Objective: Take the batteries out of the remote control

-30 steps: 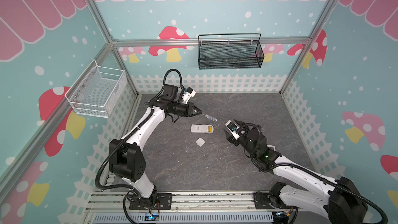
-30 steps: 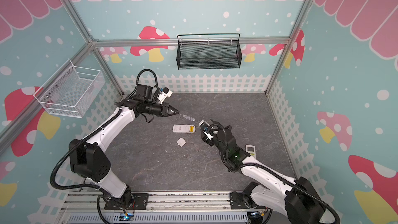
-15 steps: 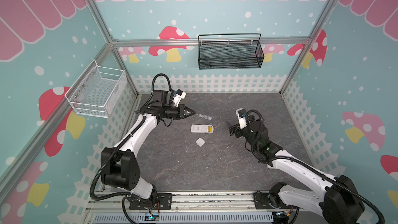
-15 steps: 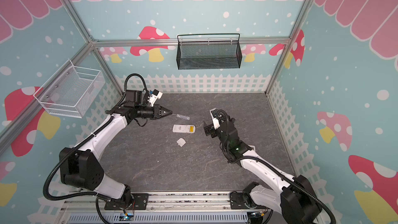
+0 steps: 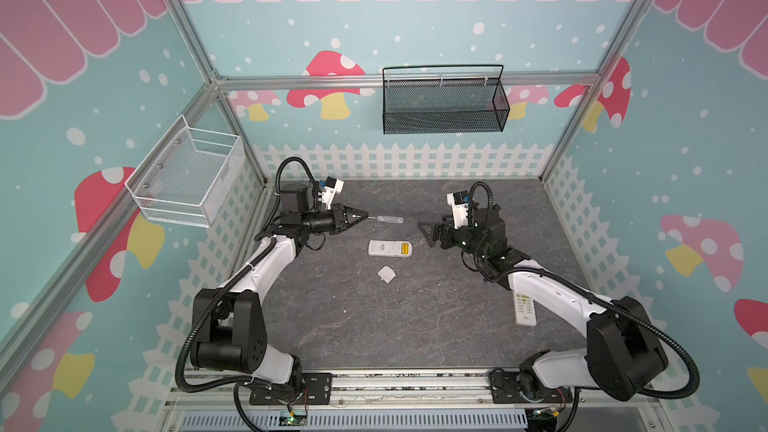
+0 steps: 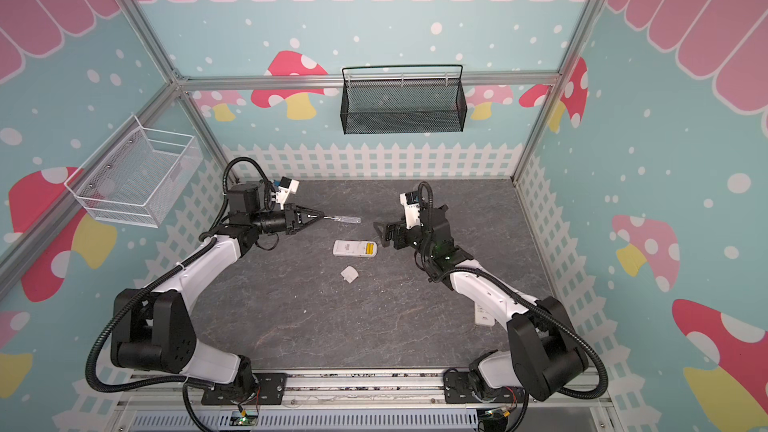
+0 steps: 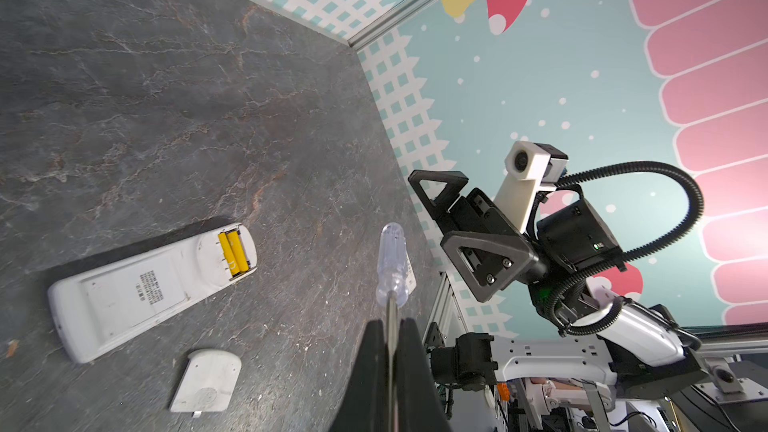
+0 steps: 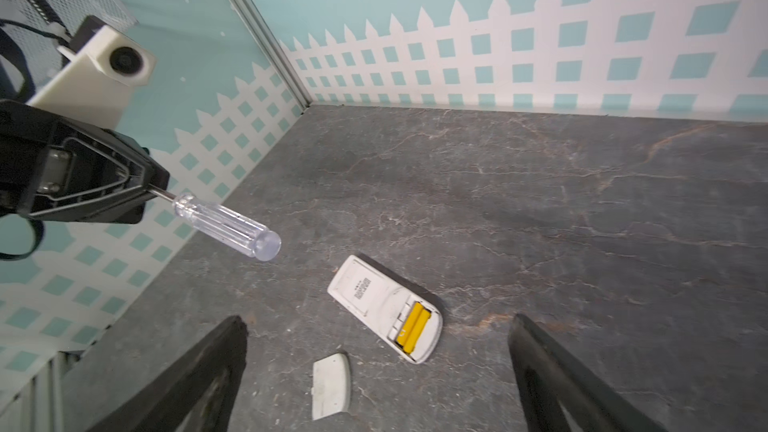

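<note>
Grey tabletop [image 5: 374, 326]: two remotes [image 5: 390, 248] [image 5: 525, 309], two batteries [image 5: 405, 248], one screwdriver [image 5: 388, 219] clenched in left gripper [image 5: 361, 215], right gripper [image 5: 424, 233] released.

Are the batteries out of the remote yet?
Not yet. Done: the cover is off and lies beside the remote. In hand: the left gripper is shut on the screwdriver, held by its shaft; the right gripper is open and empty. Left: both yellow batteries are still in the remote.

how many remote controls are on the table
2. A white plastic remote lies face down in the middle, yellow batteries exposed; a second white remote, buttons up, partly under the right arm.
</note>
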You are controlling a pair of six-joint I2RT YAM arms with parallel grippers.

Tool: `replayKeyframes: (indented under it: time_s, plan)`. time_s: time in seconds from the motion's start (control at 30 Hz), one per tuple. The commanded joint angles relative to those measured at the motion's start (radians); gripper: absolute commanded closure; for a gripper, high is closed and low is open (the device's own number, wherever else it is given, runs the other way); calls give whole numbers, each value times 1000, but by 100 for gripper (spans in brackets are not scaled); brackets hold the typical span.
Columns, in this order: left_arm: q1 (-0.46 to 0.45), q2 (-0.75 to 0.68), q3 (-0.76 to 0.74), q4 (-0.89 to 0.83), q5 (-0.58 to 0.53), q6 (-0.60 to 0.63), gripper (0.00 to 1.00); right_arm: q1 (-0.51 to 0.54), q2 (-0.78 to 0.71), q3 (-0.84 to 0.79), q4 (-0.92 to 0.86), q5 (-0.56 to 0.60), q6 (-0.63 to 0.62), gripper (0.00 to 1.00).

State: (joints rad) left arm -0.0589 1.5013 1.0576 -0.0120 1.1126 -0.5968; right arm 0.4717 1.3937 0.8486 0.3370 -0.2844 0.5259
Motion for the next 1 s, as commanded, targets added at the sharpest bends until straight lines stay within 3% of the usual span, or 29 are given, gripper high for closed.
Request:
replayKeyframes:
  time_s: [0.0,0.17,0.5,0.83,0.97]
  plan:
    - [7,-10,-20,206,67,-114,100,-5,36,8,123,-143,141,1]
    - [2,3,-42,293,83,-163,100,-10,85,32,239,-269,206,2]
    - [-32,45,-47,371,109,-207,100,-24,249,98,476,-461,362,14]
    - [-64,74,-27,418,117,-265,100,-23,383,181,656,-579,521,28]
    - [-68,83,-30,407,110,-247,100,-19,395,185,679,-609,510,31]
